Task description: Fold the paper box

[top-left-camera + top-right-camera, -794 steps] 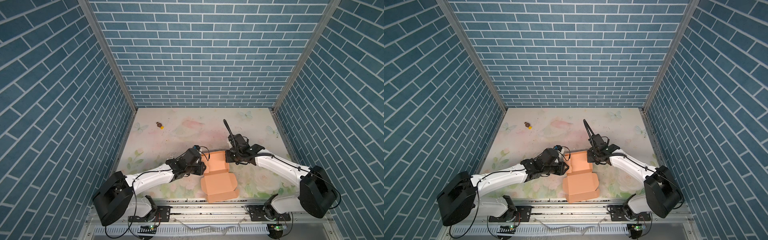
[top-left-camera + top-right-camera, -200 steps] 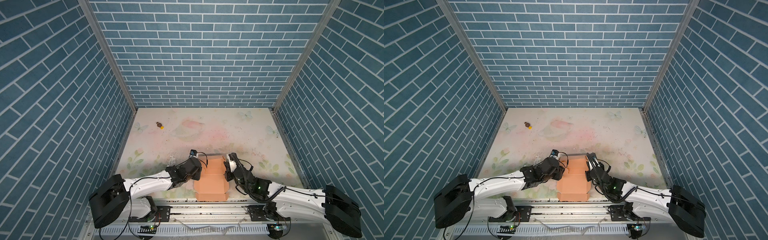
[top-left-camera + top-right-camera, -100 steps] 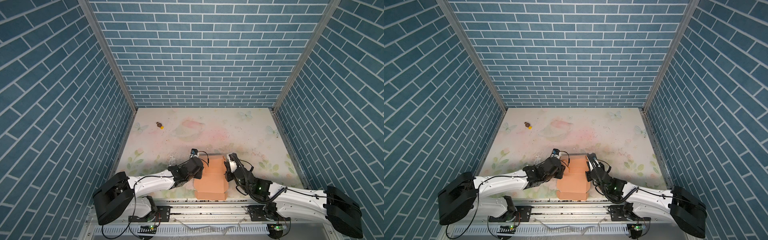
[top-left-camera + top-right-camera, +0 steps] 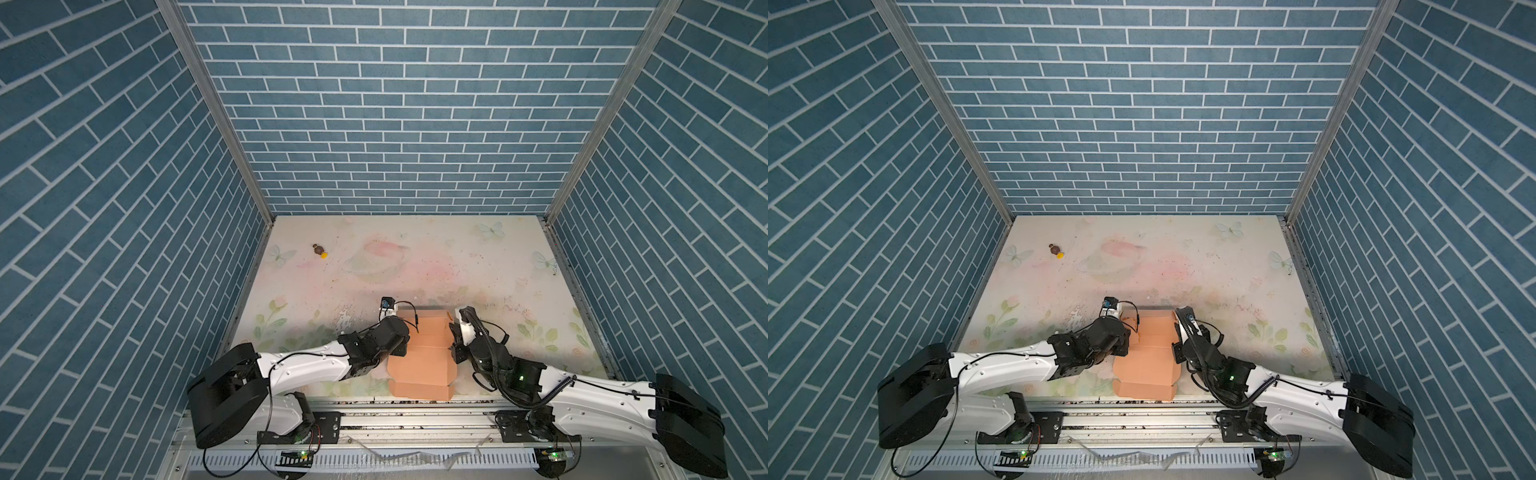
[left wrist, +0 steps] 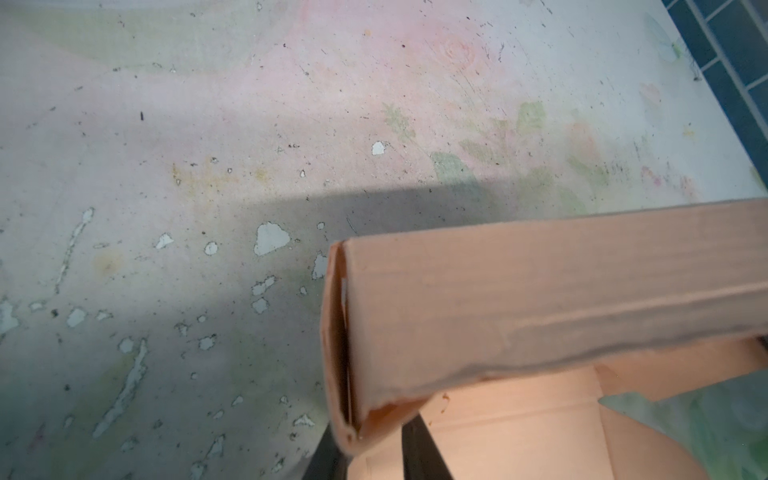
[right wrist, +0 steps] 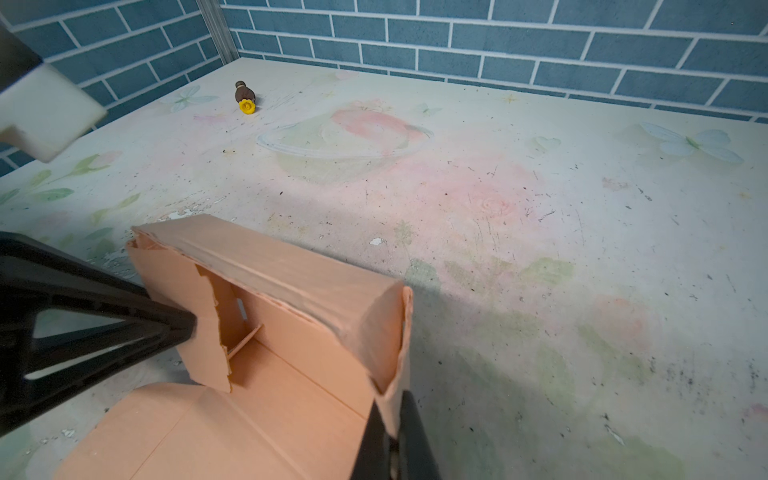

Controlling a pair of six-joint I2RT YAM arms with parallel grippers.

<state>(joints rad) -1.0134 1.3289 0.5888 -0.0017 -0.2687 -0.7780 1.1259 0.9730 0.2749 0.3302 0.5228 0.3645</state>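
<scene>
The paper box [image 4: 419, 357] sits on the tabletop [image 4: 457, 257], low in the middle of both top views, near the front edge. Its far wall stands up and its near part lies flat. The right tool [image 6: 388, 449] is pressed together, pinching the wall on the right of the box. The left tool [image 5: 370, 457] sits around the wall on the left, but it is not clear if it pinches. The step looks like standing the side walls up. Next, both walls likely need holding straight while the flat near part gets folded up.
</scene>
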